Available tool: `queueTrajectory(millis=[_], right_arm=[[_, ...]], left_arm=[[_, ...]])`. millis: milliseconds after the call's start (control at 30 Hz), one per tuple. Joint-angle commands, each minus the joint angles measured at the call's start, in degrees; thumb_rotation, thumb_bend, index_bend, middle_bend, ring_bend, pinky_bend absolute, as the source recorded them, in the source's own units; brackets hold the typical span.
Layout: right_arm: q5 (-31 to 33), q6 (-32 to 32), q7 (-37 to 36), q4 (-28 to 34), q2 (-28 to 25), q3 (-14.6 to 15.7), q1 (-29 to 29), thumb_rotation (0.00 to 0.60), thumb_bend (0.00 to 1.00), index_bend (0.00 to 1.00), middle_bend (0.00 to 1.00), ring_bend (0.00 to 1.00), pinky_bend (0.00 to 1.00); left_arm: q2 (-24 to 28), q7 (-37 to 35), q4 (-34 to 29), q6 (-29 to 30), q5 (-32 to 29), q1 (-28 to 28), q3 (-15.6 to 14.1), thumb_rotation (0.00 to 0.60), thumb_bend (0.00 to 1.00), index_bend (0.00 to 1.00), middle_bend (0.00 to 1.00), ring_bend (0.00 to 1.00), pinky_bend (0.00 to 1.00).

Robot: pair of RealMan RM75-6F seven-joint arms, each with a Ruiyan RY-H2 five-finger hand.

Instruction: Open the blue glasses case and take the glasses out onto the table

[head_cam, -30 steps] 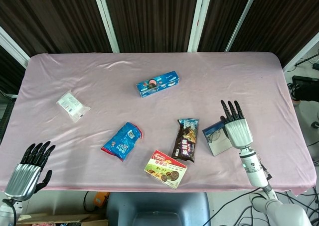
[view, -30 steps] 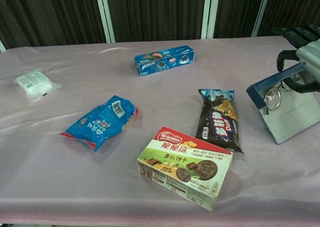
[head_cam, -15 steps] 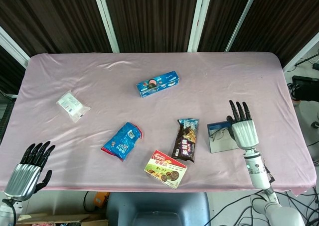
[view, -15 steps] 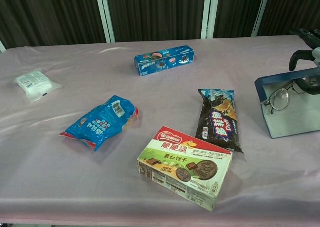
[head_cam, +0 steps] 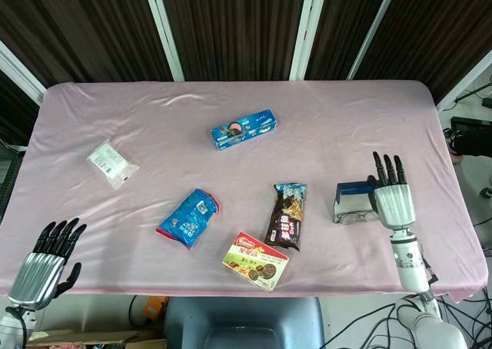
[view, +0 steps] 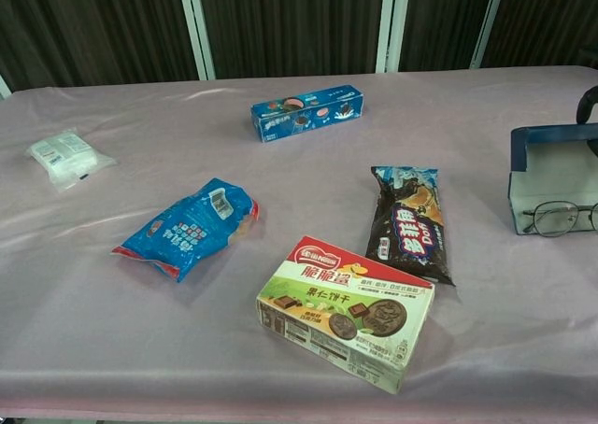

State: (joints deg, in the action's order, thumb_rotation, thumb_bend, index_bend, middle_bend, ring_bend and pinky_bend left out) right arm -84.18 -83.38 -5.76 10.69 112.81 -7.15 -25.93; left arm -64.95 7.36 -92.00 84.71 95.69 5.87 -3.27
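Observation:
The blue glasses case (head_cam: 353, 198) stands open near the table's right edge, its pale lining facing the front; the chest view also shows the case (view: 551, 167). The glasses (head_cam: 358, 217) lie at its front lip, lenses toward the table's front, and appear in the chest view as glasses (view: 562, 219) half cut by the frame edge. My right hand (head_cam: 393, 195) is pressed against the case's right side, fingers straight and pointing away, its thumb (view: 590, 102) hooked by the case's top corner. My left hand (head_cam: 48, 258) hangs off the front left corner, fingers spread, holding nothing.
A dark snack bar wrapper (head_cam: 287, 214) lies just left of the case. A biscuit box (head_cam: 256, 260), a blue pouch (head_cam: 189, 217), a long blue cookie box (head_cam: 244, 129) and a white packet (head_cam: 111, 163) are spread over the pink cloth (head_cam: 346, 126).
My right hand has carried the open case rightward and turned it upright. The glasses have slid from inside the case down to its front lip. The left hand stayed put.

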Motion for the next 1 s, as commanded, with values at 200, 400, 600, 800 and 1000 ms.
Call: queueTrajectory(millis=[200,400,600,800,1000], right_arm=[[1.0,4.51,4.07,-1.16,-0.59,-0.59,-1.48,0.6,0.55,0.55,0.02,0.0,0.0],[2.94,10.46,9.8,-2.44,-2.13,-2.27,-4.26,0.6,0.55,0.54,0.02,0.0,0.0],[5.27,17.06,14.73,-3.89,-3.86,-4.23,-6.76,0.6,0.55,0.53,0.02,0.0,0.0],[7.72,26.32,18.63,-3.95,-4.01,-5.93,-7.71,0.6,0.55,0.4,0.02,0.0,0.0],[8.36,31.3,17.99,-1.98,-4.47,-6.02,-7.35,0.6,0.47,0.22,0.0,0.0,0.0]], left_arm=[[-0.02,0.16,-0.06,-0.14,-0.21,0.04,0.06,0.6,0.44,0.0,0.0,0.0,0.0],[-0.12,0.43,-0.06,-0.56,-0.46,0.24,0.14,0.6,0.44,0.0,0.0,0.0,0.0],[-0.49,1.35,-0.14,-1.29,-0.84,0.5,0.18,0.6,0.44,0.0,0.0,0.0,0.0],[-0.89,2.38,-0.37,-1.94,-1.44,0.73,0.36,0.6,0.44,0.0,0.0,0.0,0.0],[-1.07,2.97,-0.53,-2.46,-2.12,0.89,0.52,0.6,0.44,0.0,0.0,0.0,0.0]])
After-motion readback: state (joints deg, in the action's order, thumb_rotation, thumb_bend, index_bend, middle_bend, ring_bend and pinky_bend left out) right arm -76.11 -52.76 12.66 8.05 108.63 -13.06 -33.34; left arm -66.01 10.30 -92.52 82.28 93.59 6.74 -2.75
